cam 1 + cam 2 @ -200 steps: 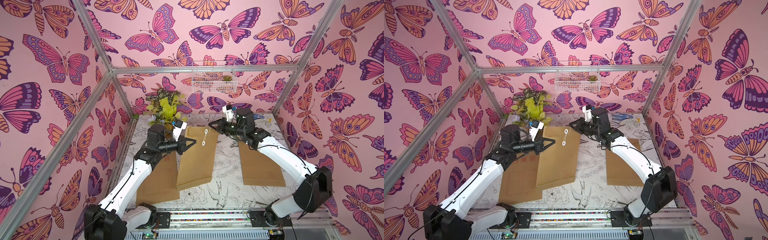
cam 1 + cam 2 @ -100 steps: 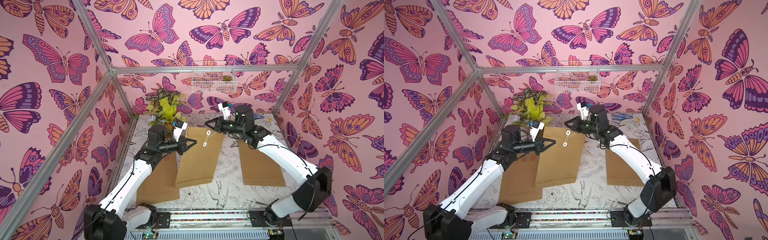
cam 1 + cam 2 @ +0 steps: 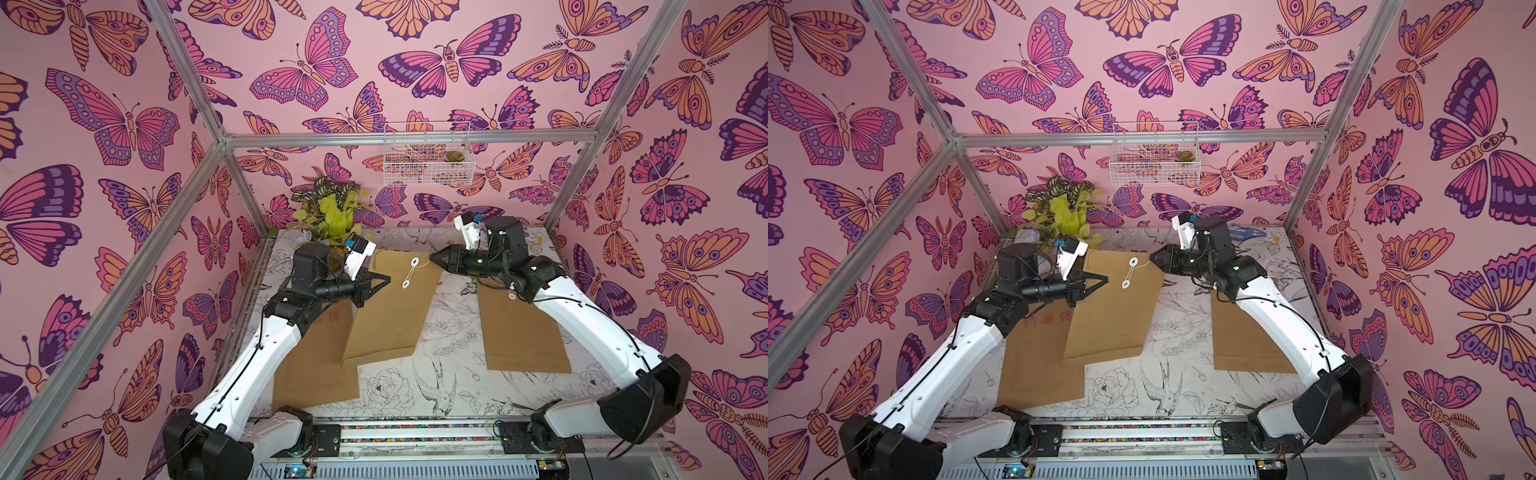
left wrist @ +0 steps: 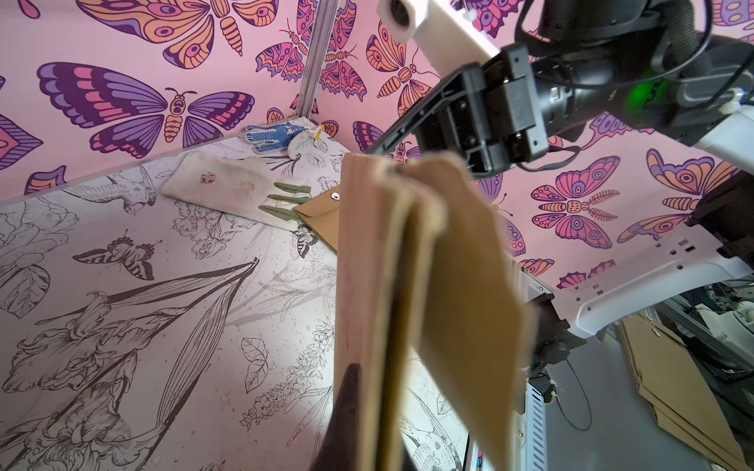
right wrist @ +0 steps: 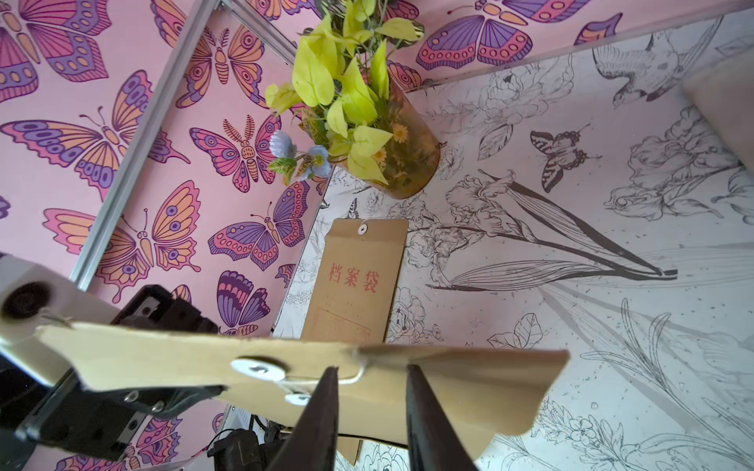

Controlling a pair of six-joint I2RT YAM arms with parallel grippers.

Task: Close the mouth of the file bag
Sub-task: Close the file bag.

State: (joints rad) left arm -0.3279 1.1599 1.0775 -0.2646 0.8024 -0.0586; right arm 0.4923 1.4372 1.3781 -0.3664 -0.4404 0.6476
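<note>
Top views both showed the left gripper (image 3: 384,279) clamped shut on the left edge of the brown file bag (image 3: 390,320). The bag's mouth end was raised above the table (image 3: 453,332), between the two arms. A white string (image 3: 409,273) ran between the bag's two fastening discs and on toward the right gripper (image 3: 433,257). In the right wrist view that gripper's jaws stood a narrow gap apart beside the discs. Whether the string lay inside the gap could not be told.

Table (image 3: 451,332) with file bags (image 3: 521,332), glove (image 4: 228,183), vase (image 5: 408,163)
</note>
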